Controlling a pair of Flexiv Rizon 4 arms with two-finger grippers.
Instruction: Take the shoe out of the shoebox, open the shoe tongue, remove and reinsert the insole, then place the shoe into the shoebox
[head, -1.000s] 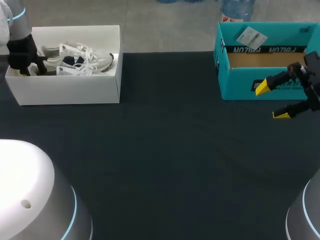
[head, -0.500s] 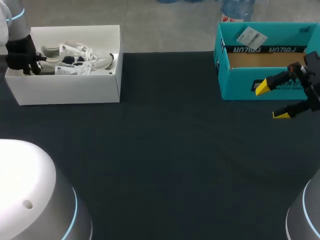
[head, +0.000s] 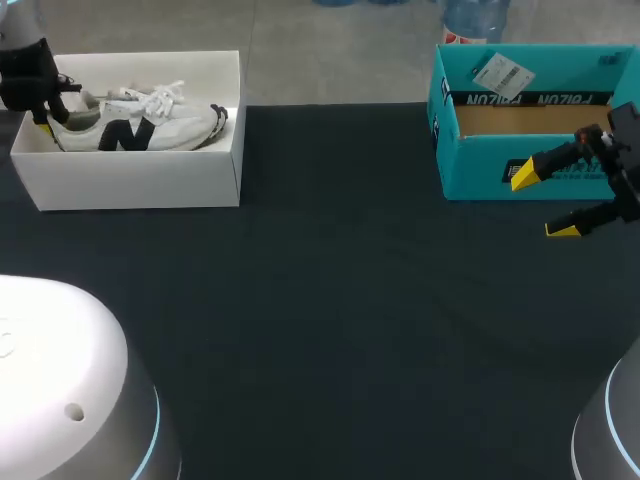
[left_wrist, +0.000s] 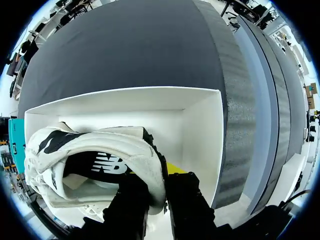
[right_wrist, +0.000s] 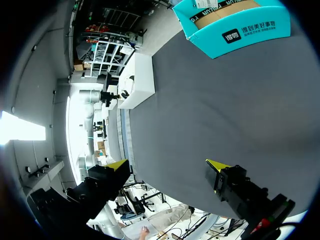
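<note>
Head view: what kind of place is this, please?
Probably a robot test bench: a dark table, my left hand shut on a shoe in the white shoebox, my right hand open near a teal box.

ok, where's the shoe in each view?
Head view: the shoe is at the far left, in the white shoebox, heel end at the left tool.
Left wrist view: its heel is clamped in the tool, over the box's floor.
Right wrist view: small but visible in the box, far across the table.
Shared landmark: the white shoebox.
</note>
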